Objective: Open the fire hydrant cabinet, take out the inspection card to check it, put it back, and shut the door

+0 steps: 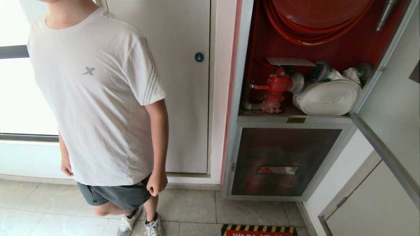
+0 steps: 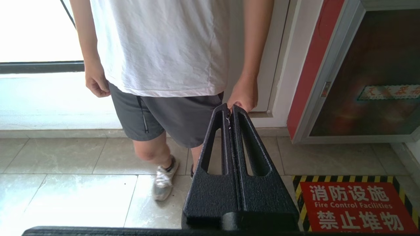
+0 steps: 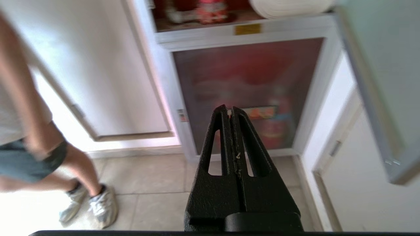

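The fire hydrant cabinet (image 1: 331, 49) stands open, showing a red hose reel (image 1: 311, 19), a red valve (image 1: 277, 86) and a white rolled hose (image 1: 328, 96). A flat pale inspection card (image 1: 290, 61) lies on top of the valve; its print is not legible. The door (image 1: 393, 108) is swung out to the right, with its silver frame edge (image 3: 377, 98) beside my right gripper. My right gripper (image 3: 229, 111) is shut and empty, low down and pointing at the lower glass panel (image 3: 246, 78), apart from it. My left gripper (image 2: 229, 108) is shut, empty and aimed forward, toward the person.
A person in a white shirt (image 1: 98, 98) stands left of the cabinet, one hand (image 2: 242, 95) just beyond my left gripper's tips. Behind the person is a white panel with a blue lock (image 1: 199, 57). A red floor sign (image 2: 354, 206) lies before the cabinet.
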Robot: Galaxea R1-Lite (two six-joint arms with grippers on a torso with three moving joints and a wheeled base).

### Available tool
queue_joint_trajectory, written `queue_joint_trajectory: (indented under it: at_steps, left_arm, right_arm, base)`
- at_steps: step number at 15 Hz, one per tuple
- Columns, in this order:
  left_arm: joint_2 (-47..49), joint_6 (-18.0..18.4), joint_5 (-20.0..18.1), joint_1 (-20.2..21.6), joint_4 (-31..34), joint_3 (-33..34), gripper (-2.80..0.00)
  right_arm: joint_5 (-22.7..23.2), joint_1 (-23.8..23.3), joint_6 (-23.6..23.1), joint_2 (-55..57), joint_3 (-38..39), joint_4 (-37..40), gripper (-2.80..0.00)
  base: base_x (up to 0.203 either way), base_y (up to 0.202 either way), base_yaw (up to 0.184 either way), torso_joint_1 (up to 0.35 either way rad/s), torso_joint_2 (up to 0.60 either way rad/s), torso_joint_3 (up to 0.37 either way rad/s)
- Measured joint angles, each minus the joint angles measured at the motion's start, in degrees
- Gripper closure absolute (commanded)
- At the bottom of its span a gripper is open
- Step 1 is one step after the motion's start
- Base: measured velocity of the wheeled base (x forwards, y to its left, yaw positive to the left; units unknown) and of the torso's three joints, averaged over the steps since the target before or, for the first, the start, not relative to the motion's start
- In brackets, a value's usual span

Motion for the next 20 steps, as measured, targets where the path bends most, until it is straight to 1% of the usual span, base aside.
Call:
queue_joint_trajectory:
  at_steps: [3,10,13,16,18,20]
  left_arm:
    - [0.0,0.0,0.0,0.0,0.0,0.0,0.00]
    - [0.0,0.0,0.0,0.0,0.0,0.0,0.00]
    - [0.0,0.0,0.0,0.0,0.0,0.0,0.00]
    - [0.0,0.0,0.0,0.0,0.0,0.0,0.00]
    - [0.0,0.0,0.0,0.0,0.0,0.0,0.00]
    - [0.0,0.0,0.0,0.0,0.0,0.0,0.00]
  right_arm:
    - [1.7,1.6,-0.2,-2.8,1.1,0.7,0.00]
    - [1.6,2.0,-2.6,-12.7,8.4,-0.4,0.00]
    - [1.5,2.0,-3.5,-14.2,11.1,-2.2,0.00]
    - [0.8,2.0,-4.8,-14.6,16.2,-5.2,0.00]
    - [0.8,2.0,-5.3,-14.7,17.6,-5.9,0.00]
    - [0.8,2.0,-4.7,-14.7,18.0,-6.1,0.00]
  base:
    - [0.000,0.000,0.000,0.000,0.00,0.000]
    - [0.000,0.000,0.000,0.000,0.00,0.000]
    - [0.000,0.000,0.000,0.000,0.00,0.000]
    - [0.000,0.000,0.000,0.000,0.00,0.000]
    - [0.000,0.000,0.000,0.000,0.00,0.000]
    - [0.000,0.000,0.000,0.000,0.00,0.000]
